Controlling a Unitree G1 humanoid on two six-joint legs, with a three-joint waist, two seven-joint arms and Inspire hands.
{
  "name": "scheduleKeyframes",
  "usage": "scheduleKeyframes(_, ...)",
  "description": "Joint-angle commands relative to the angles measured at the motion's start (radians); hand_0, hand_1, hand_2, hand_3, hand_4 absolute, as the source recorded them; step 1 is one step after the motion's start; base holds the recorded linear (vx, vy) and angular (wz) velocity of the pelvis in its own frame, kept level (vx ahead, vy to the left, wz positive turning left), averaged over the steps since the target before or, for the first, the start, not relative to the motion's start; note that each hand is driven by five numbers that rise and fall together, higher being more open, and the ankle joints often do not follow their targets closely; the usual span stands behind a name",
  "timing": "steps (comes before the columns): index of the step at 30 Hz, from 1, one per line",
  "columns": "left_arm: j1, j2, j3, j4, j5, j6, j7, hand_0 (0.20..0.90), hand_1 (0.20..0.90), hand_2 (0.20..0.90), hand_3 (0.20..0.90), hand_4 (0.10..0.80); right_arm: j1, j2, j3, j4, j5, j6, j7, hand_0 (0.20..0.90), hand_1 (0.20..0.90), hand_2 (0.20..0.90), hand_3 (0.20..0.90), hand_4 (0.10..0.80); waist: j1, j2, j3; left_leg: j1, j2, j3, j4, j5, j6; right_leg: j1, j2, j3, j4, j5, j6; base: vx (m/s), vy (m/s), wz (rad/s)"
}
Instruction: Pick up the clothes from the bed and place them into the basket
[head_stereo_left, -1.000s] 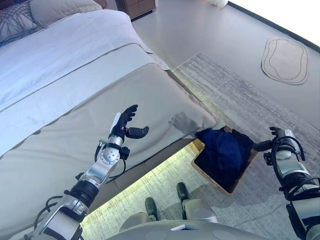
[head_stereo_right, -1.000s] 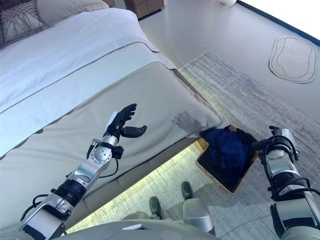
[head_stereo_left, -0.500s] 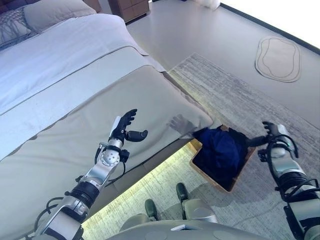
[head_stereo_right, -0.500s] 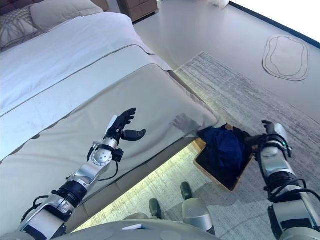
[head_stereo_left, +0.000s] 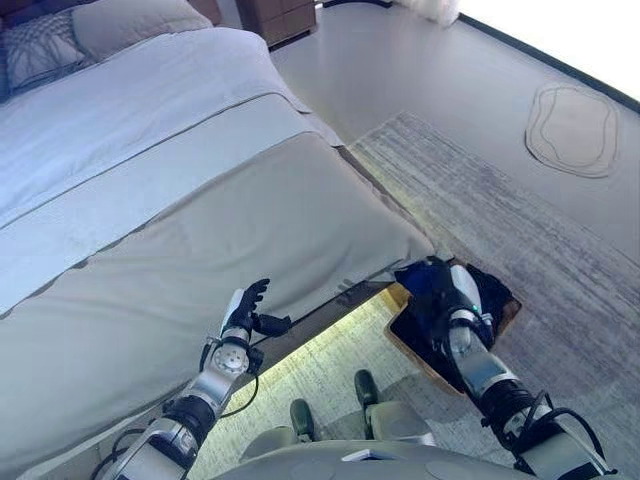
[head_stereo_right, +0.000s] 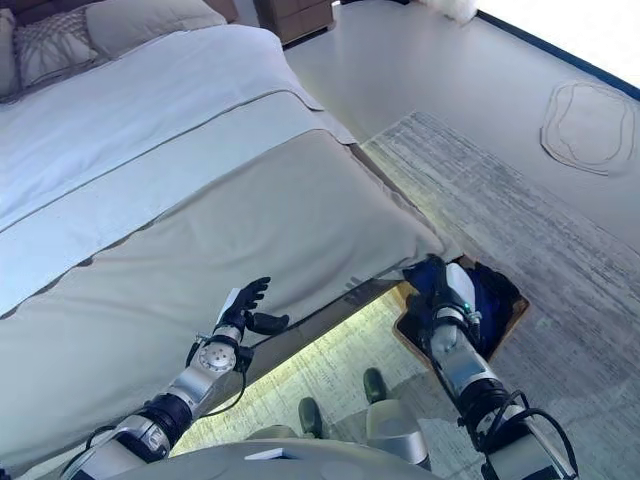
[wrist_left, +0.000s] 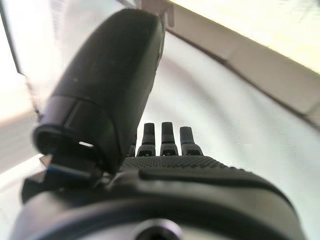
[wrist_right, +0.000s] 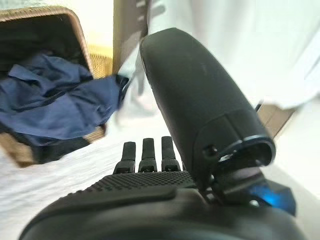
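Right hand open, empty, over basket holding navy clothes, left hand open.

L hand raised, fingers straight, thumb out; R hand fingers relaxed, empty.

No readable text, labels, numbers or signs in any view.
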Motion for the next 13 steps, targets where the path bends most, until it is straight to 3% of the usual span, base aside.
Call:
scheduleKeyframes(1,-0.046,0.006,0.012,0.079,0.065,-0.061,0.011,0.900,0.900,0.900,0.900,0.800,-0.053,-0.025,0.013,0.061,-0.056,-0.085,-0.005,0.900,0.900,0.900,0.900,0.800,0.040,-0.035,-0.122,-0.019,-0.040,-0.084,0.006,-0.060,0.020,0.014,-0.037,-0.043,0.005,-0.024,0.050,0.070,-0.019,0.38)
scheduleKeyframes(6,-0.030,-0.014,0.013,0.207,0.032,-0.034,-0.031,0.900,0.900,0.900,0.900,0.800,-0.056,-0.007,0.033,0.148,-0.054,-0.066,0.052,0.900,0.900,0.900,0.900,0.800,0.066,-0.049,-0.144,-0.028,-0.039,-0.103,0.006,-0.056,0.018,0.023,-0.040,-0.073,0.005,-0.034,0.050,0.060,-0.012,0.30)
scheduleKeyframes(13,-0.008,-0.056,0.064,0.374,-0.019,-0.077,-0.030,0.900,0.900,0.900,0.900,0.800,-0.032,0.072,0.033,0.369,-0.030,-0.087,0.070,0.900,0.900,0.900,0.900,0.800,0.102,-0.068,-0.170,-0.030,-0.038,-0.130,0.006,-0.049,0.021,0.048,-0.046,-0.108,0.005,-0.046,0.047,0.087,-0.014,0.16)
